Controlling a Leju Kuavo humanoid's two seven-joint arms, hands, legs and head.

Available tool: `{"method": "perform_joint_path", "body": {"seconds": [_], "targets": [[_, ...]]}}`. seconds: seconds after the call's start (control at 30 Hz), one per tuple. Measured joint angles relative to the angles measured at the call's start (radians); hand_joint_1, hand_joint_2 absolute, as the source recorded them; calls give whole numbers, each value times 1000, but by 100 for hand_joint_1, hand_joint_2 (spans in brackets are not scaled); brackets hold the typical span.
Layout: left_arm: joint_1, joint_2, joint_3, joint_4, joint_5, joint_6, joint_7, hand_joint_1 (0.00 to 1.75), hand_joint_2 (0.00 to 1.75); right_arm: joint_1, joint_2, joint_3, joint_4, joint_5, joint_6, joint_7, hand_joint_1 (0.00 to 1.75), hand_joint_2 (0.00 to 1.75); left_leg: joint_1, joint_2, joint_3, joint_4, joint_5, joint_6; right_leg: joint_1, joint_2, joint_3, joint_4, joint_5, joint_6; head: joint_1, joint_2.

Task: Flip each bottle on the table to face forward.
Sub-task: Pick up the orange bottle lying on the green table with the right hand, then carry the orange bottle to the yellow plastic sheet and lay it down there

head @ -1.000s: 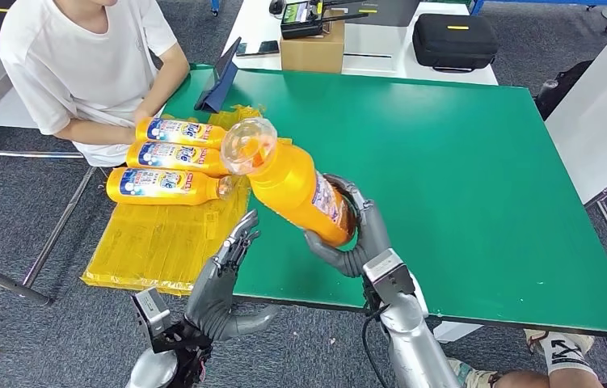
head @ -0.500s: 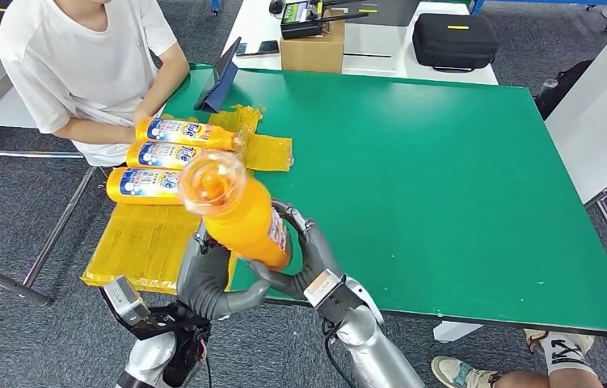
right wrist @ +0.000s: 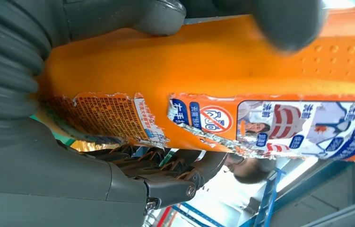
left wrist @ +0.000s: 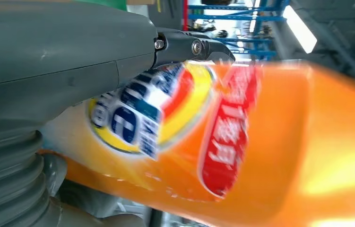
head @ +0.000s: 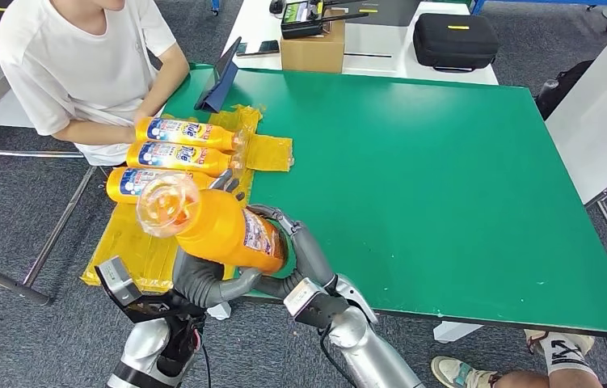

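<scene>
Orange bottle (head: 223,230) held in the air over the counter's (head: 445,186) near edge, cap toward camera. Right hand (head: 300,255) wraps base; left hand (head: 199,279) cups underneath. Advice: roll slowly, both grips firm, label upward.

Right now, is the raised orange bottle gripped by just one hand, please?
No, both the left hand and the right hand wrap the orange bottle.

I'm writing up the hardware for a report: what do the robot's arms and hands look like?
Both arms are smooth silver tubes ending in a blocky wrist module. A black cable runs beside the right arm. The left hand and right hand are dark grey, with jointed fingers, a thick thumb and a ribbed grey cover at the base.
</scene>
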Motion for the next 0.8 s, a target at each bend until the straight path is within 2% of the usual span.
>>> {"method": "perform_joint_path", "body": {"seconds": [0.03,0.07,0.2,0.4,0.43,0.47,0.53,0.57,0.6,0.8], "targets": [[-4,4,0,4,-5,0,8,131,175,-3,-2,5,4,12,-6,1,175,175,0,0,0,0,0,0,0,0,0,0,0,0,0,0],[-9,8,1,9,-3,-3,18,165,175,-7,-5,11,7,22,-13,2,175,175,0,0,0,0,0,0,0,0,0,0,0,0,0,0],[-26,21,15,37,58,-51,76,171,175,-19,-16,30,22,57,-38,14,175,175,0,0,0,0,0,0,0,0,0,0,0,0,0,0],[-37,30,20,67,85,-69,85,175,175,-30,-24,46,43,63,-43,16,175,175,0,0,0,0,0,0,0,0,0,0,0,0,0,0],[-39,30,22,70,98,-75,87,175,175,-33,-24,49,46,66,-44,17,168,175,0,0,0,0,0,0,0,0,0,0,0,0,0,0],[-39,30,25,74,117,-86,90,175,175,-36,-25,52,49,70,-44,18,140,175,0,0,0,0,0,0,0,0,0,0,0,0,0,0],[-38,30,33,83,163,-113,98,175,175,-44,-28,61,56,86,-47,20,53,175,0,1,0,0,0,0,0,0,-1,0,0,0,0,0],[-38,30,37,88,186,-128,101,175,175,-47,-29,67,61,98,-51,22,15,175,0,1,0,0,0,0,0,0,-1,0,0,0,0,0],[-38,30,41,92,208,-139,103,175,175,-50,-30,74,66,110,-57,25,0,175,0,1,0,0,0,0,0,0,-1,0,0,0,0,0],[-36,30,60,97,278,-180,117,175,175,-47,-31,106,85,134,-105,33,0,175,0,1,0,0,0,0,0,0,-1,0,0,0,0,0]]}}
